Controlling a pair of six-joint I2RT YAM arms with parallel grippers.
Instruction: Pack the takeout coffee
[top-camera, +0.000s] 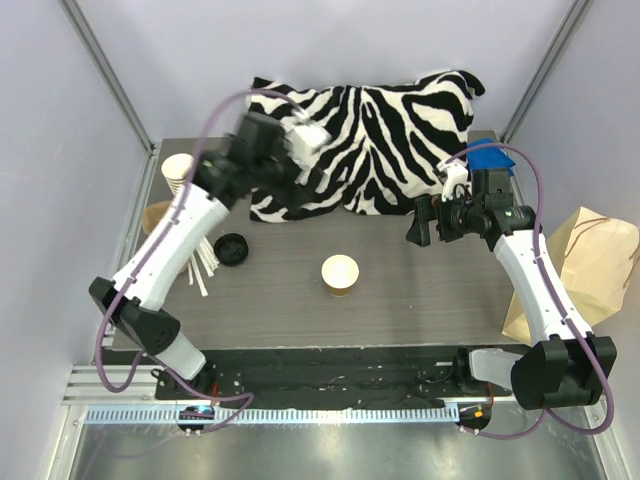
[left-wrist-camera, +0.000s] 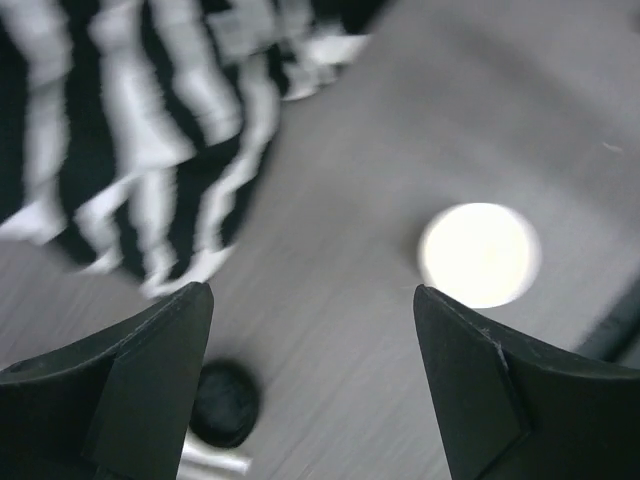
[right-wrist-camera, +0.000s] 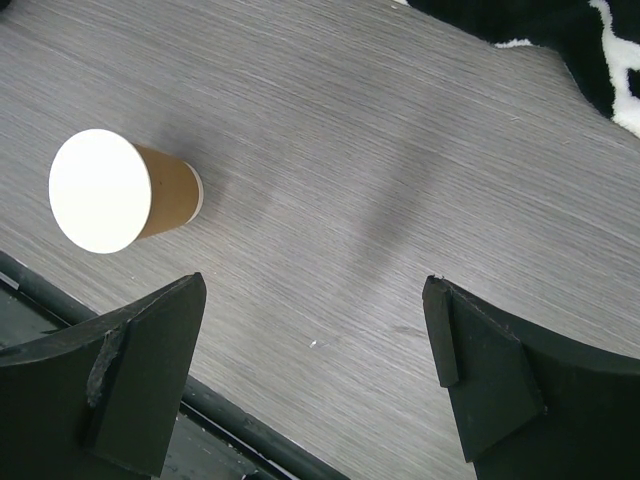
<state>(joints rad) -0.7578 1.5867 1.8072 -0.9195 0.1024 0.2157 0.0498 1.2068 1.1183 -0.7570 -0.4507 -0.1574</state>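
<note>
No cup with a black lid shows in any view. One kraft-brown paper cup (top-camera: 340, 275) stands open-topped, without a lid, in the middle of the table; it also shows in the left wrist view (left-wrist-camera: 480, 255) and the right wrist view (right-wrist-camera: 120, 192). A loose black lid (top-camera: 231, 248) lies to its left, blurred in the left wrist view (left-wrist-camera: 225, 403). My left gripper (top-camera: 308, 178) is open and empty, raised over the zebra cloth's edge (left-wrist-camera: 312, 292). My right gripper (top-camera: 420, 222) is open and empty above bare table, right of the cup (right-wrist-camera: 313, 283).
A zebra-print cloth (top-camera: 370, 130) covers the back of the table. A stack of unlidded cups (top-camera: 178, 170) and white sticks (top-camera: 203, 262) lie at the left. A brown paper bag (top-camera: 590, 270) lies off the right edge. A blue object (top-camera: 495, 157) sits back right.
</note>
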